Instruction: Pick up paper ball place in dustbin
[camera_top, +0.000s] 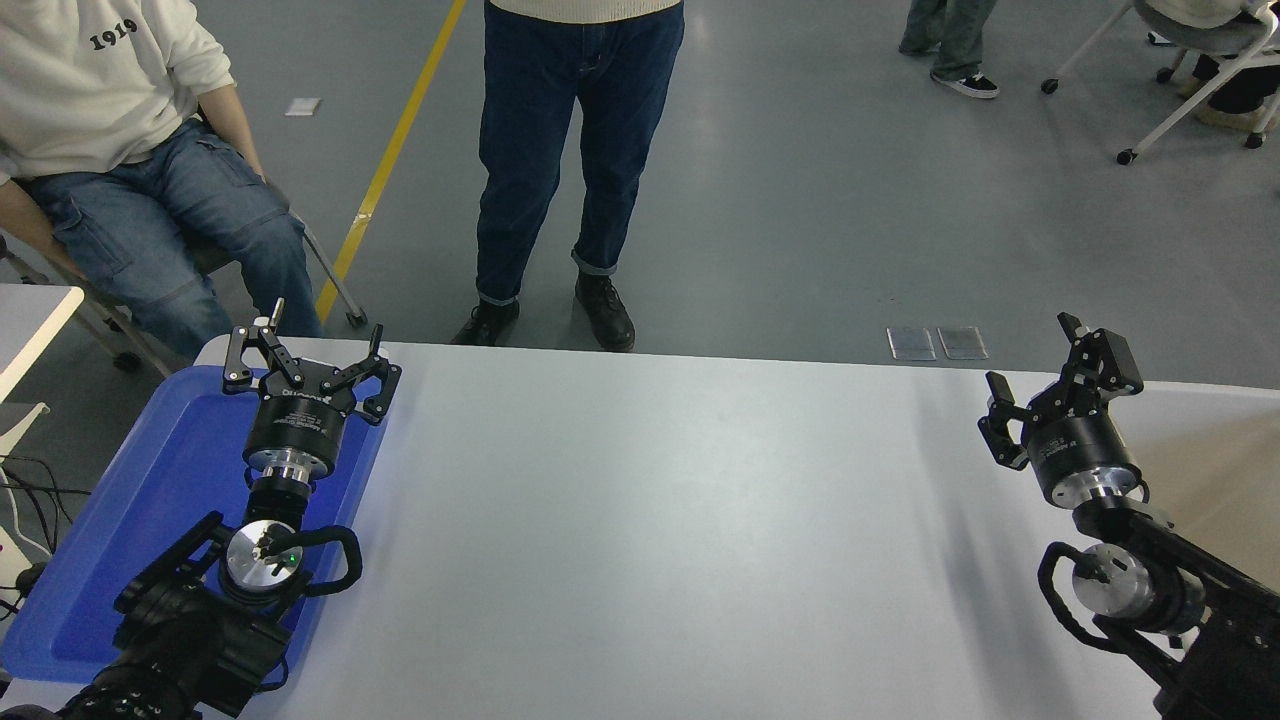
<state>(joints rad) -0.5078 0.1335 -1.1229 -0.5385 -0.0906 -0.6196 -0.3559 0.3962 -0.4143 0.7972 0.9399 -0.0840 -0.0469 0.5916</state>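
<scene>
No paper ball shows anywhere on the white table (650, 520) or in either gripper. The dustbin (1222, 400), with its off-white rim and beige inside, stands at the table's right end, partly hidden by my right arm. My right gripper (1047, 378) hovers over the table's far right corner, just left of the dustbin, open with nothing between its fingers. My left gripper (305, 362) is parked open over the blue tray at the left.
A shallow blue tray (130, 500) lies at the table's left end under my left arm. One person (570, 150) stands at the far edge and another (130, 150) sits at the far left. A second table's corner (30, 310) shows at the left edge.
</scene>
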